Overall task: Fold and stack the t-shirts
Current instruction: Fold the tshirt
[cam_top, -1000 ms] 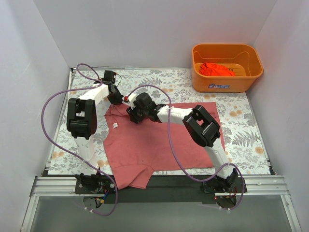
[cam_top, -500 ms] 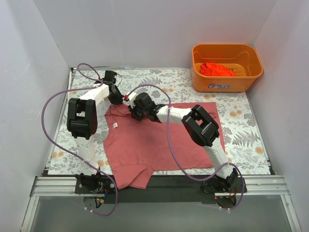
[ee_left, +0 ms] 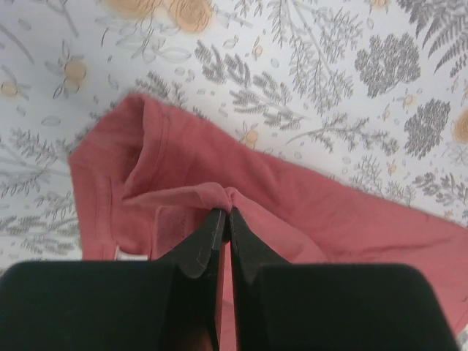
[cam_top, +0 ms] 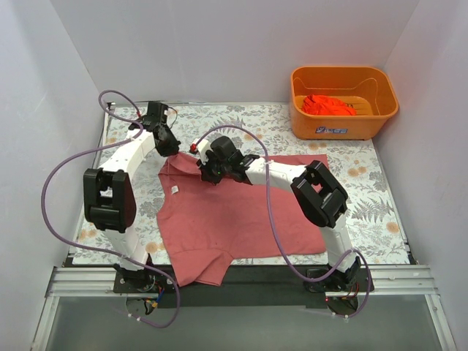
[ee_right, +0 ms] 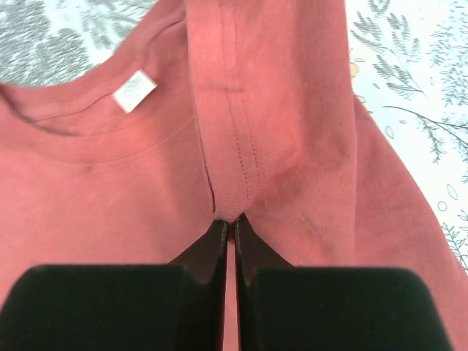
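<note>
The dusty pink-red t-shirt (cam_top: pixel 234 219) lies spread on the leaf-patterned table cloth, one end hanging over the near edge. My left gripper (cam_top: pixel 167 148) is shut on a fold of it near the far left corner; the pinched cloth (ee_left: pixel 219 196) shows in the left wrist view. My right gripper (cam_top: pixel 205 172) is shut on a hemmed strip of the same shirt (ee_right: pixel 234 183) by the collar, whose white label (ee_right: pixel 134 91) shows. The orange-red t-shirt (cam_top: pixel 329 105) lies crumpled in the orange basket (cam_top: pixel 344 128) at the far right.
The patterned cloth (cam_top: pixel 365 183) covers the table. White walls close in the left, back and right sides. Purple cables loop from both arms over the left and middle of the table.
My left arm has swung outward to the left and its gripper has moved a little toward the back. The right gripper has closed and risen slightly.
</note>
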Controlling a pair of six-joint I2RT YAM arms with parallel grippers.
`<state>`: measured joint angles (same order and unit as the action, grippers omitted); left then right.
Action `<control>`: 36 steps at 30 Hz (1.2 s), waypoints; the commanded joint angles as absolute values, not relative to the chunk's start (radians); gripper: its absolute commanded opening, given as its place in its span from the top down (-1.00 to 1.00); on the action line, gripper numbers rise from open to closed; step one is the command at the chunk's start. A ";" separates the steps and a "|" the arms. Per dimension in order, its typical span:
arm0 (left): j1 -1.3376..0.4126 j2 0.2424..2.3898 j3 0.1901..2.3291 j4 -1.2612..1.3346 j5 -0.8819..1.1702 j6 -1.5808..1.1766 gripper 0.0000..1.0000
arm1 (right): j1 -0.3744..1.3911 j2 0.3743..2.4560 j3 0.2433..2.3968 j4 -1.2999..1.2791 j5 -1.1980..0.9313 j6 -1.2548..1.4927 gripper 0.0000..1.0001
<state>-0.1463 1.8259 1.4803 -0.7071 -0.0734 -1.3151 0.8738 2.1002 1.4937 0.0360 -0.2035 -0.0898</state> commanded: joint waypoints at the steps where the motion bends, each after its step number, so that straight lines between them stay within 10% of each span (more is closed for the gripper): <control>1: -0.150 1.720 1.398 -0.765 -0.074 -1.341 1.00 | 0.879 2.043 1.500 -0.063 -0.303 -0.144 0.93; 36: -0.167 1.336 0.937 -0.825 -0.017 -1.474 1.00 | 0.879 2.045 1.554 -0.425 -0.342 -0.383 0.89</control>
<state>-0.1631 1.3815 0.9451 -0.8116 -0.0002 -1.4616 0.8776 2.0739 1.5116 -0.3916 -0.3435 -0.3569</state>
